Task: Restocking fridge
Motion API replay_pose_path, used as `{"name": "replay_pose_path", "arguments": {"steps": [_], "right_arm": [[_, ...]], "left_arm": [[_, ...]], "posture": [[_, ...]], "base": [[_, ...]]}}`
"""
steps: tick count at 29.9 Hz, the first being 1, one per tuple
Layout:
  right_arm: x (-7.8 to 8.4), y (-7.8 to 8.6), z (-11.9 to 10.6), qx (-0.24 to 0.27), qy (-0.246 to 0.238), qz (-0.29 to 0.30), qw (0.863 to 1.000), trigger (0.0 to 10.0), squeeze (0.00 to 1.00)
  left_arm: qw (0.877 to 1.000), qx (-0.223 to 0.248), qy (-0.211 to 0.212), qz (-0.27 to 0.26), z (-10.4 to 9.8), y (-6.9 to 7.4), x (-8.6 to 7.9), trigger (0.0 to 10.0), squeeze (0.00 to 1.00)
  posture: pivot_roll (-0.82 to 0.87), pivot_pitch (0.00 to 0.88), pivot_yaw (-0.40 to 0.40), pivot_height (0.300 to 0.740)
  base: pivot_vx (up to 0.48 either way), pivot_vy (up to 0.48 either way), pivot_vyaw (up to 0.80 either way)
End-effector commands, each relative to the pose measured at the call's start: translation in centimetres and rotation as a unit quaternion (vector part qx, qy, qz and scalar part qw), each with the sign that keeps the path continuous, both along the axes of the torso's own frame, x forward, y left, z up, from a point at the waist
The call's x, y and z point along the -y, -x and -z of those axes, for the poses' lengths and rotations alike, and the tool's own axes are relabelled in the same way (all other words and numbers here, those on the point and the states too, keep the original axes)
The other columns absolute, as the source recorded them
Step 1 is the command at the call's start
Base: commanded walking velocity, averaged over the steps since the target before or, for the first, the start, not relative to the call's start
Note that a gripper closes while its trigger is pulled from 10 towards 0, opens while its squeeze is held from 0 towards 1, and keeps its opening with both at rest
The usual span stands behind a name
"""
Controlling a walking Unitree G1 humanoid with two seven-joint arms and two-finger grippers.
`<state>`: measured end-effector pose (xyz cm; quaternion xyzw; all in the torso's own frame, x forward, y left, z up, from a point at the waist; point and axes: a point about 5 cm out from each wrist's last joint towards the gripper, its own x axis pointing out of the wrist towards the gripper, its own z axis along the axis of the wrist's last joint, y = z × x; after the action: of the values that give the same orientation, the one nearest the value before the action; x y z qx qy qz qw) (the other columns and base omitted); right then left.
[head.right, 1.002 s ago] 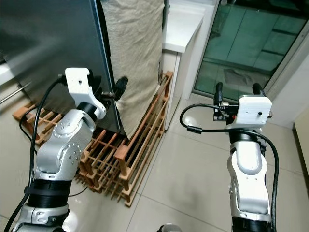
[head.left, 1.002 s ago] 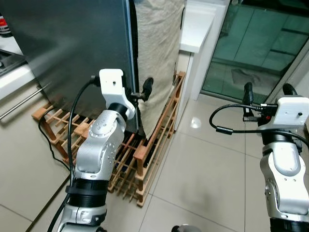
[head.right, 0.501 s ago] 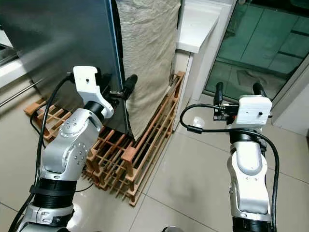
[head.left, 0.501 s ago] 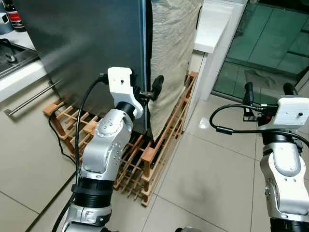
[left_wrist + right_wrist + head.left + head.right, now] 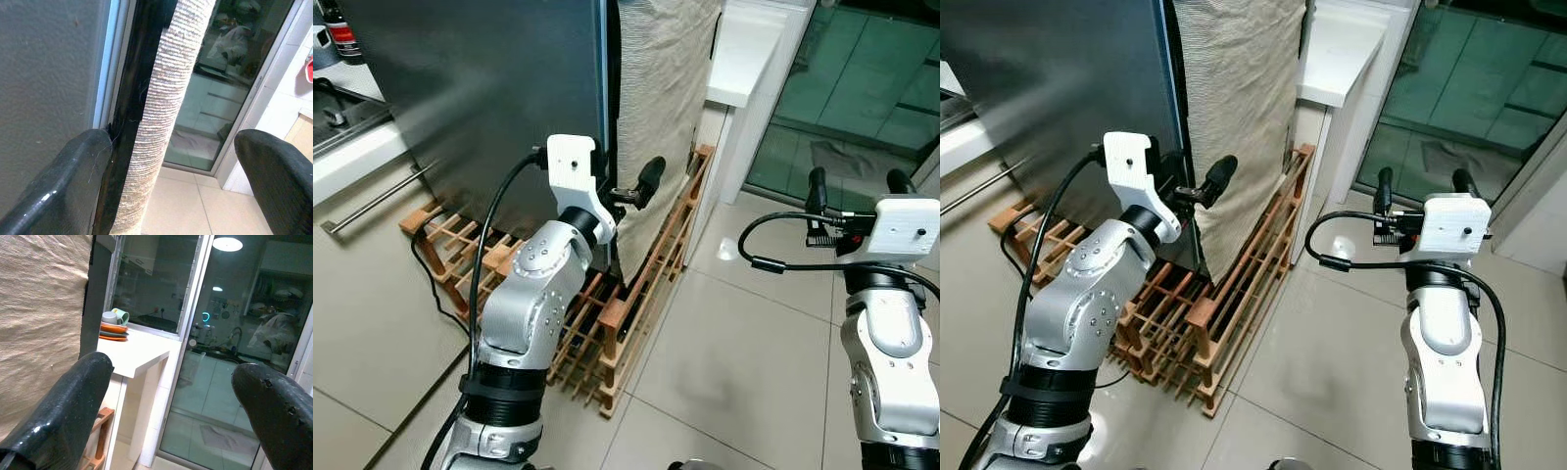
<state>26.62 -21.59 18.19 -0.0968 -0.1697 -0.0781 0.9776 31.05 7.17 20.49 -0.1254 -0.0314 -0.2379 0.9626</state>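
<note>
The fridge point(image 5: 480, 98) is a tall dark grey steel box at the upper left, its door shut. My left gripper point(image 5: 628, 188) is open at the fridge's right front edge. In the left wrist view one finger point(image 5: 83, 166) touches the black door edge point(image 5: 137, 98), while the other finger point(image 5: 274, 166) hangs free past a beige cloth point(image 5: 171, 88). My right gripper point(image 5: 858, 186) is open and holds nothing, raised over the tiled floor at the right, well away from the fridge.
A beige cloth point(image 5: 656, 98) hangs beside the fridge. A wooden slatted rack point(image 5: 636, 284) lies under both. A white counter point(image 5: 744, 49) and a glass door point(image 5: 862, 88) stand behind. A cabinet with a bar handle point(image 5: 372, 201) is at the left; a black cable point(image 5: 431, 284) trails there.
The camera shifted during the first half second. Since then my left gripper has risen a little and moved right along the fridge's edge. The right arm has stayed still.
</note>
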Motion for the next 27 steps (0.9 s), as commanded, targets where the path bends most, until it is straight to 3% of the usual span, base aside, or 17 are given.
{"name": "replay_pose_path", "arguments": {"steps": [1,7,9,11,18,20,21,22,25,27], "right_arm": [[0.3,0.0,0.1,-0.001,0.007,0.0,1.0,10.0,0.0],[0.2,-0.3,-0.1,0.0,0.009,-0.003,1.0,10.0,0.0],[0.2,-0.3,-0.2,0.001,0.009,-0.003,1.0,10.0,0.0],[0.2,-0.4,-0.2,0.001,0.008,-0.003,1.0,10.0,0.0],[0.5,-0.3,0.0,-0.005,0.003,0.001,1.0,10.0,0.0],[0.5,-0.2,0.0,-0.006,0.002,0.002,1.0,10.0,0.0],[0.5,-0.2,0.0,-0.006,0.002,0.002,1.0,10.0,0.0],[0.5,-0.2,0.1,-0.007,0.002,0.002,1.0,10.0,0.0],[0.4,-0.2,0.1,-0.008,0.001,0.002,1.0,10.0,0.0],[0.4,-0.2,0.1,-0.008,0.0,0.001,1.0,10.0,0.0]], "left_arm": [[1.0,-0.003,0.005,0.01,-0.2,0.0,0.6,10.0,0.0],[1.0,-0.014,0.003,-0.004,-0.1,-1.5,1.8,10.0,0.0],[0.999,-0.022,0.021,0.03,-0.2,-1.8,3.2,10.0,0.0],[0.993,-0.032,0.031,0.112,-0.4,-1.2,5.4,10.0,0.0],[0.974,-0.016,0.079,0.213,-2.1,-0.2,8.0,10.0,0.0],[0.951,-0.012,0.121,0.283,-2.7,0.7,8.7,10.0,0.0],[0.951,-0.012,0.121,0.283,-2.7,0.7,8.7,10.0,0.0],[0.934,-0.002,0.138,0.329,-3.0,1.3,9.1,10.0,0.0],[0.907,0.005,0.148,0.394,-3.2,2.2,9.7,10.0,0.0],[0.9,0.005,0.153,0.408,-3.3,2.4,9.8,10.0,0.0]], "posture": [[-0.15,0.0,-0.005,0.74],[-0.15,0.0,-0.012,0.74],[-0.15,0.0,-0.012,0.74],[-0.15,0.0,-0.012,0.74],[-0.18,0.0,-0.003,0.74],[-0.18,0.0,-0.003,0.74],[-0.18,0.0,-0.003,0.74],[-0.18,0.0,-0.003,0.74],[-0.18,0.0,0.001,0.74],[-0.18,0.0,0.001,0.74]], "base": [[0.0,0.0,0.0],[0.0,0.0,0.0],[0.0,0.0,0.0],[0.0,0.0,0.0],[0.0,0.0,0.0],[0.0,0.0,0.0],[0.0,0.0,0.0],[0.0,0.0,0.0],[0.0,0.0,0.0],[0.0,0.0,0.0]]}}
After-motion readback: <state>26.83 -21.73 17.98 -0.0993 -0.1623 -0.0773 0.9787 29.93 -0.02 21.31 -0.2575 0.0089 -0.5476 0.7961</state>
